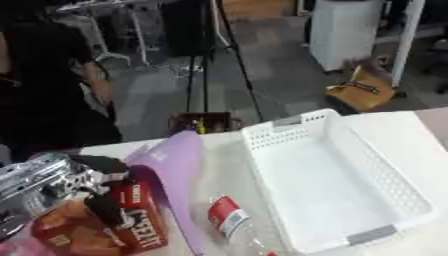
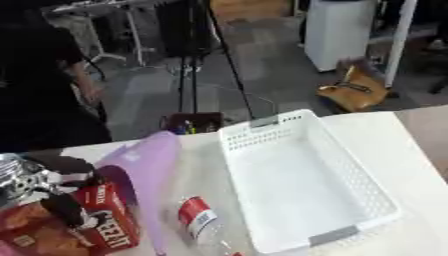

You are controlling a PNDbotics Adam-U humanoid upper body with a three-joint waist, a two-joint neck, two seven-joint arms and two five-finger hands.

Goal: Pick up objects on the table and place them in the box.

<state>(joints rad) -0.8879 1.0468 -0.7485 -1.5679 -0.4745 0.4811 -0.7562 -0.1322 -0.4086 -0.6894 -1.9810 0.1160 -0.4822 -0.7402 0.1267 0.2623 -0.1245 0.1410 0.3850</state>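
The worktop (image 1: 385,130) was a pale, off-white slab lying askew, its far edge running up toward the right. On it sat a white perforated plastic box (image 1: 337,177), long and open-topped with grey handle tabs at both short ends, and nothing lay inside it. Just left of the box lay a clear plastic bottle (image 1: 232,220) on its side, wrapped in a red and white label. A lilac sheet or bag (image 1: 179,165) stretched from the far edge toward the near one between the bottle and the left hand. The left hand (image 1: 101,192), black with a silver wrist joint, came in from the lower left with its fingers open over a red and orange snack carton (image 1: 131,222) with white lettering, which lay on the near left corner of the worktop, well apart from the box. The right hand did not show. Beyond the worktop the room had a grey floor, a black tripod (image 1: 214,55) standing upright, a white cabinet (image 1: 346,30) at the back right, and a tan bag (image 1: 363,90) on the floor near it. A person in dark clothing sat at the far left.
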